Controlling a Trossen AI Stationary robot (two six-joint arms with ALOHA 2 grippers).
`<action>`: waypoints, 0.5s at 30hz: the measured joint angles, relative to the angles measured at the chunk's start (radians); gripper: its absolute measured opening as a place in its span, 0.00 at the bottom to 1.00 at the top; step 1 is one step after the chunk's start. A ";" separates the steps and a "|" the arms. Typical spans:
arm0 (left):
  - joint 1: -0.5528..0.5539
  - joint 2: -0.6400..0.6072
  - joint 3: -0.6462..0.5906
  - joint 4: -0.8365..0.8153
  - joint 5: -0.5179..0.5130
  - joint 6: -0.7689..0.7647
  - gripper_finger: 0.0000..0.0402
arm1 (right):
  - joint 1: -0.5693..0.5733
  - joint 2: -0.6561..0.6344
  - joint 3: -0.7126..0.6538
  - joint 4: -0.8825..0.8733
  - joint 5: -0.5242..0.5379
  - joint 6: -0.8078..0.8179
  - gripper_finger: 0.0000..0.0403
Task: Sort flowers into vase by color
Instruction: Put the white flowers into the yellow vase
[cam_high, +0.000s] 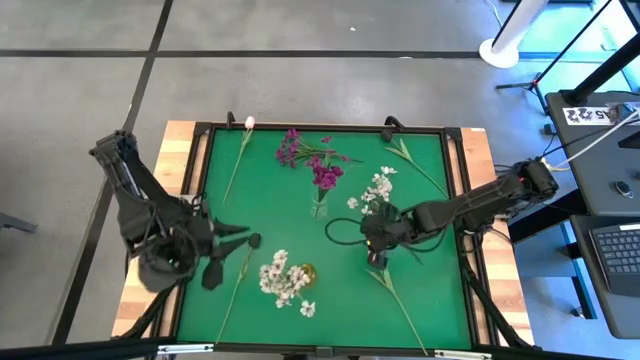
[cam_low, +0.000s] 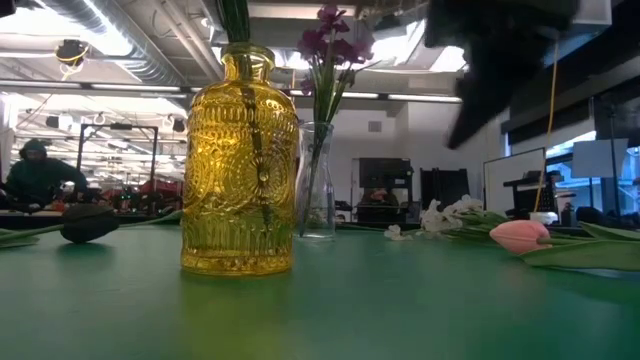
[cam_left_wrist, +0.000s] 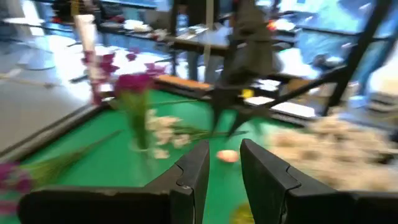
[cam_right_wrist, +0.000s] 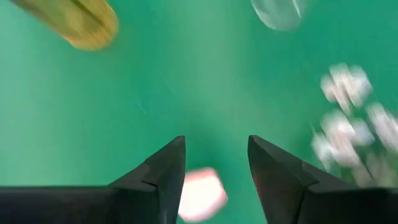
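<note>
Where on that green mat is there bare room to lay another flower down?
The near right corner of the green mat, beyond the lying stem, is bare, as is the far left strip beside the pink bud. The middle is crowded: clear vase, yellow vase, white sprays.

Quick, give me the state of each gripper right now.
Left gripper: open, holding nothing, over the table's left side.
Right gripper: open, holding nothing, hanging just above a pink bud on the green mat.

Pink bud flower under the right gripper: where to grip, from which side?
Grip the green stem just behind the pink bud, from straight above. It lies flat on the mat, so the right gripper, open above the bud, should straddle the stem crosswise.
</note>
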 joint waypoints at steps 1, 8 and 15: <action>0.022 -0.012 0.000 -0.047 0.005 -0.020 0.22 | 0.000 -0.008 0.000 -0.051 0.000 0.023 0.41; 0.228 -0.080 0.000 -0.368 0.207 -0.258 0.22 | 0.000 -0.024 -0.001 -0.353 0.010 0.159 0.39; 0.339 -0.075 0.000 -0.490 0.338 -0.338 0.22 | -0.017 -0.031 -0.073 -0.354 0.018 0.215 0.39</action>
